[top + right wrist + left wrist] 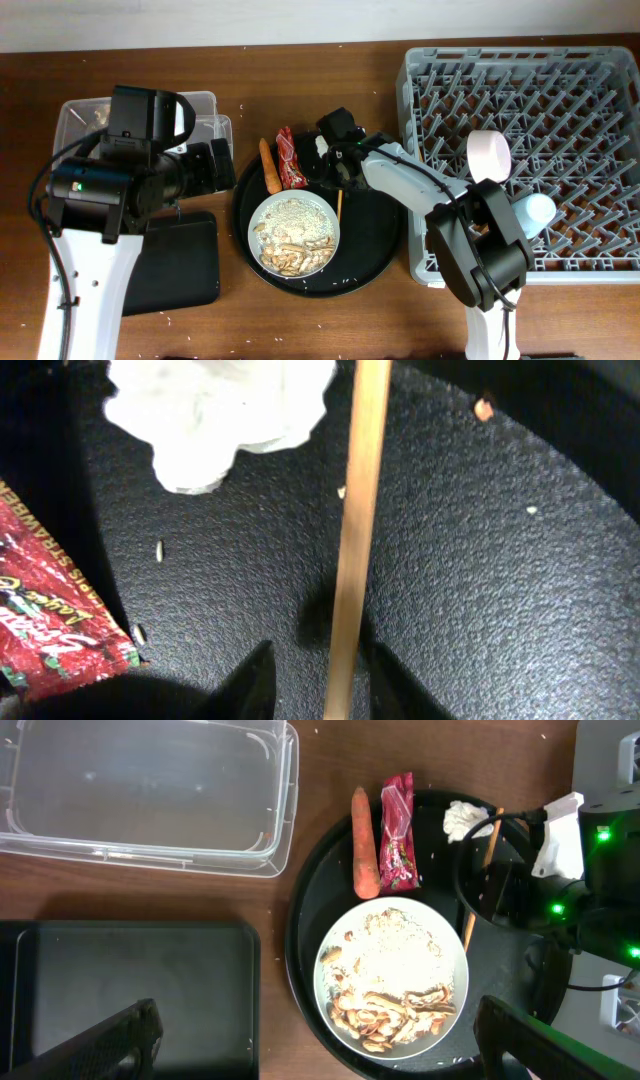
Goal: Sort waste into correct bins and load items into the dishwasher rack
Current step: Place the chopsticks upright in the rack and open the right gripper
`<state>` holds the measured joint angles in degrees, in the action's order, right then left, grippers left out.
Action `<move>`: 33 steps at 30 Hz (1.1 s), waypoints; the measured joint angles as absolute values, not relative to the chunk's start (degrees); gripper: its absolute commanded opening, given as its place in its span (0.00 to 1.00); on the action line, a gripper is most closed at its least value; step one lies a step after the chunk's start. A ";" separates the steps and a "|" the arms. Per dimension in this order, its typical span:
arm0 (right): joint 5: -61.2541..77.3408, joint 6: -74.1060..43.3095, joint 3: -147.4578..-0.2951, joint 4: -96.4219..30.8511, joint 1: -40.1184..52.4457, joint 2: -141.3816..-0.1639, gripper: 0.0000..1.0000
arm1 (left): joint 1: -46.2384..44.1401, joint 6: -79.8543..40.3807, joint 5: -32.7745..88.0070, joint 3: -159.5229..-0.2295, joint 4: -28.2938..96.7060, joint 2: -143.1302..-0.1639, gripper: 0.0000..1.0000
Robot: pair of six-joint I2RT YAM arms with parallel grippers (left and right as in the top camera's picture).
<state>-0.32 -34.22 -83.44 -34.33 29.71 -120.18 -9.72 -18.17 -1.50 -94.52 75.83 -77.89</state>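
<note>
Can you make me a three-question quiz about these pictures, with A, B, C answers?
1. Where is the carrot?
A. lifted in the air
B. beside the wrapper
C. under the wrapper

2. What colour is the wrapper?
A. red
B. green
C. yellow

3. How is the left gripper?
A. shut and empty
B. shut on the carrot
C. open

Answers:
1 B: they lie side by side at the round tray's edge.
2 A: its foil is red.
3 C: its fingers stand wide apart in the left wrist view's bottom corners.
</note>
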 measured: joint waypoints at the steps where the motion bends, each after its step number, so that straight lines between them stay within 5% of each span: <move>1: -0.45 -34.70 -83.44 -34.26 29.71 -120.18 0.04 | -9.72 -18.17 -1.50 -94.52 75.85 -77.89 0.99; 7: -1.13 -30.35 -83.50 -35.77 29.71 -119.96 0.04 | -9.72 -18.17 -1.50 -94.52 75.85 -77.89 0.99; 9: -2.04 -24.62 -88.40 -45.82 29.17 -116.84 0.04 | -9.72 -18.20 -1.50 -94.52 75.83 -77.89 0.99; 13: -6.37 -16.32 -99.02 -57.74 19.38 -101.78 0.04 | -9.72 -18.20 -1.52 -94.52 75.81 -77.89 0.99; 17: -3.14 -8.64 -97.45 -60.29 6.83 -104.88 0.04 | -9.72 -18.20 -1.52 -94.52 75.85 -77.89 0.99; 19: -1.15 -6.57 -96.49 -60.69 6.46 -108.77 0.44 | -9.72 -18.20 -1.50 -94.52 75.85 -77.89 0.99; 20: -0.38 -5.56 -95.46 -60.95 6.98 -110.98 0.48 | -9.72 -18.20 -1.50 -94.52 75.85 -77.89 0.99; 24: 2.63 -5.13 -95.18 -60.25 7.22 -107.61 0.51 | -9.72 -18.20 -1.52 -94.52 75.81 -77.89 0.99; 31: 5.02 -5.78 -95.57 -61.67 7.25 -69.08 0.58 | -9.72 -18.22 -1.52 -94.52 75.48 -77.89 0.99; 32: 5.08 -5.96 -95.57 -62.85 7.27 -64.55 0.98 | -9.72 -18.22 -1.50 -94.52 75.48 -77.91 0.99; 33: 5.32 -5.78 -95.57 -64.25 7.27 -62.06 0.98 | -9.72 -18.22 -1.50 -94.52 75.66 -77.89 0.99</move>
